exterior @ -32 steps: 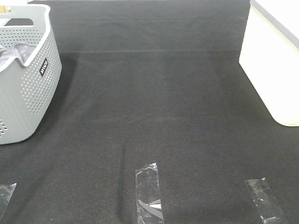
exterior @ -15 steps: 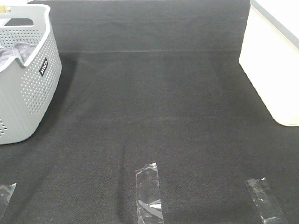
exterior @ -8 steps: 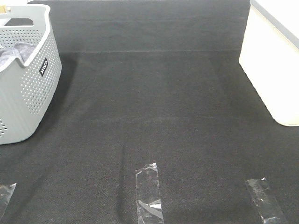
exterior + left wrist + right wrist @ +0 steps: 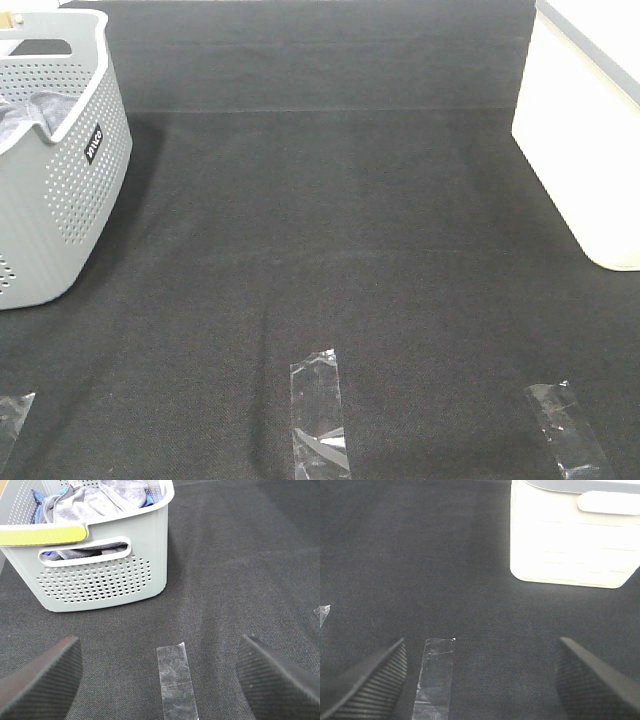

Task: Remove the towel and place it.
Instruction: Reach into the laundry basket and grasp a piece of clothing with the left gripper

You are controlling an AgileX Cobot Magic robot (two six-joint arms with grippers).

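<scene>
Both claws, left gripper [image 4: 159,677] and right gripper [image 4: 480,680], stand spread wide, holding nothing. The towel [image 4: 32,108] lies bunched in the basket [image 4: 75,200] at the exterior view's upper left (blue cloth [image 4: 39,511] bunched alongside), so a careless pinch might lift both or drag the basket.

black cloth tabletop [image 4: 330,220], evenly lit; clear tape strips [image 4: 318,415] along its near edge, white bin [image 4: 580,150] far right.
</scene>
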